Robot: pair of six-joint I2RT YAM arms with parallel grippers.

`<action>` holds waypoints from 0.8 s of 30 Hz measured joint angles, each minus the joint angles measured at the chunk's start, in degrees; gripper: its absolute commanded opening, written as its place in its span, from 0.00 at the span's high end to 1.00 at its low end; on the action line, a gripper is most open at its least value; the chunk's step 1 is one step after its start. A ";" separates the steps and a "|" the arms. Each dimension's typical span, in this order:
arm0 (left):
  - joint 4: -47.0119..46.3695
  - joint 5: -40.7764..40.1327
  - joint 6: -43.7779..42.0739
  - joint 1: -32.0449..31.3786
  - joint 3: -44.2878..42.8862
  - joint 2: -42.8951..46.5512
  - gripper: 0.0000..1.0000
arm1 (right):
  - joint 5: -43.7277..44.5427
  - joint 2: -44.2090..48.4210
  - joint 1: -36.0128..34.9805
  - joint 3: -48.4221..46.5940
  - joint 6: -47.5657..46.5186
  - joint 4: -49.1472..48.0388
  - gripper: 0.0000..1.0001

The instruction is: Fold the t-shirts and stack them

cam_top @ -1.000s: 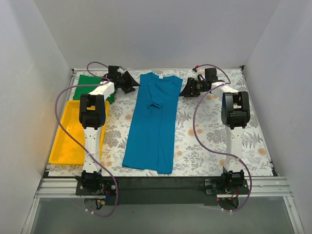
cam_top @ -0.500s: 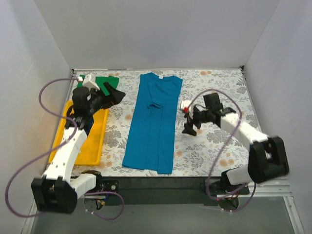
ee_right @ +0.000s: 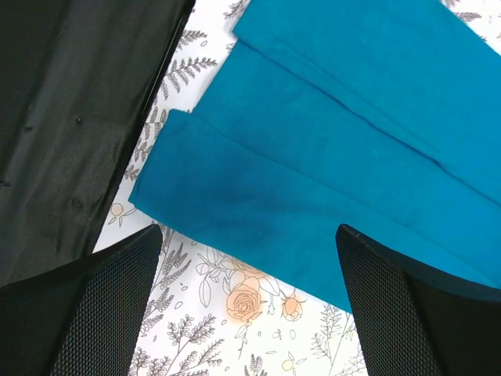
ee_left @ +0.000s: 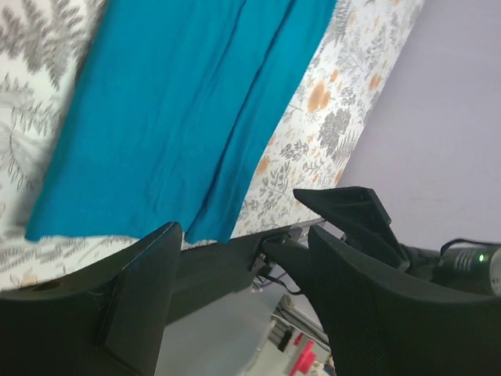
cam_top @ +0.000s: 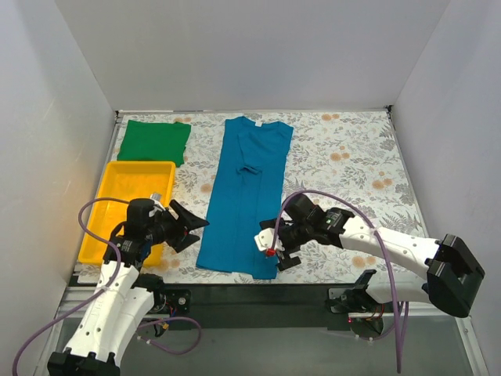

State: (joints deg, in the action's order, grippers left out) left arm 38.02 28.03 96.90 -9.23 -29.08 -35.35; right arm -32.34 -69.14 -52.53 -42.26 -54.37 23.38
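Left arm (cam_top: 116, 299) and right arm (cam_top: 391, 247) are dropping back to the near edge. Beyond the yellow plastic tray (cam_top: 133, 166), the folded bright green t-shirt (cam_top: 154, 142) is lying flat. Left jaws are gaping empty between tray and long teal-blue cotton t-shirt (cam_top: 246, 196) on the floral counter (cam_top: 344, 172); right jaws are gaping empty over its hem corner.
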 measured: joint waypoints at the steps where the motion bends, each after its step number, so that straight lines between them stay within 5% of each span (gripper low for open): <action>1: 2.38 -0.46 0.81 -0.22 -0.61 0.22 0.36 | 1.81 0.00 -1.42 0.13 0.09 -0.15 0.02; 7: 14.29 -5.29 6.43 -2.54 -2.21 -2.27 0.51 | 9.20 0.02 -5.03 0.22 0.85 -2.99 0.02; 24: 18.25 -19.45 16.39 -24.26 -2.25 -19.47 0.50 | 6.97 0.02 -5.64 2.32 -1.42 -3.78 0.02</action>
State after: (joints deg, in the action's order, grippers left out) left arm 56.27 8.58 113.30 -33.50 -31.33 -54.83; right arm -25.36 -69.12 -58.17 -39.94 -55.79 19.59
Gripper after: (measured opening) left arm 0.512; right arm 0.983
